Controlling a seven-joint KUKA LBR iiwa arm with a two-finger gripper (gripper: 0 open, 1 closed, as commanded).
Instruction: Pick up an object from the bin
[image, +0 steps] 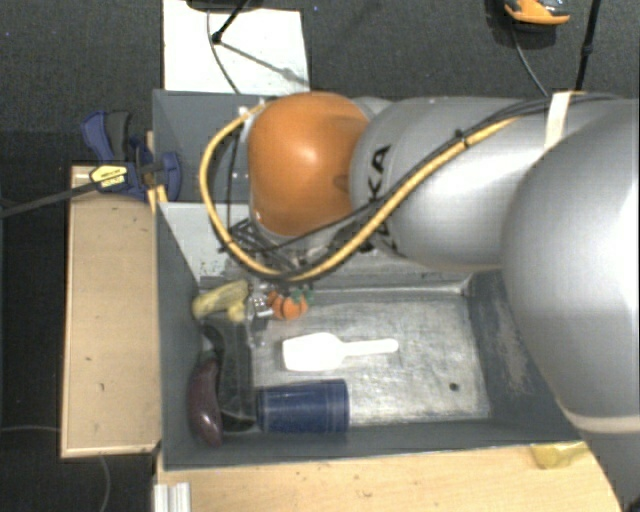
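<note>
My gripper (261, 306) pokes out from under the wrist at the bin's back left, low over the floor. A small orange thing (292, 308) lies right beside it on the right, and a pale yellow, banana-like piece (221, 298) lies just to its left. Whether the gripper touches either one I cannot tell. A white scoop (332, 351) lies flat a little in front of the gripper, handle pointing right. A black object (236, 372) stretches along the left wall below the gripper.
A dark blue cylinder (301, 408) lies on its side at the front wall, next to a dark purple, eggplant-shaped thing (205, 401) in the front left corner. The arm covers the bin's back and right side. Bare floor shows right of the scoop.
</note>
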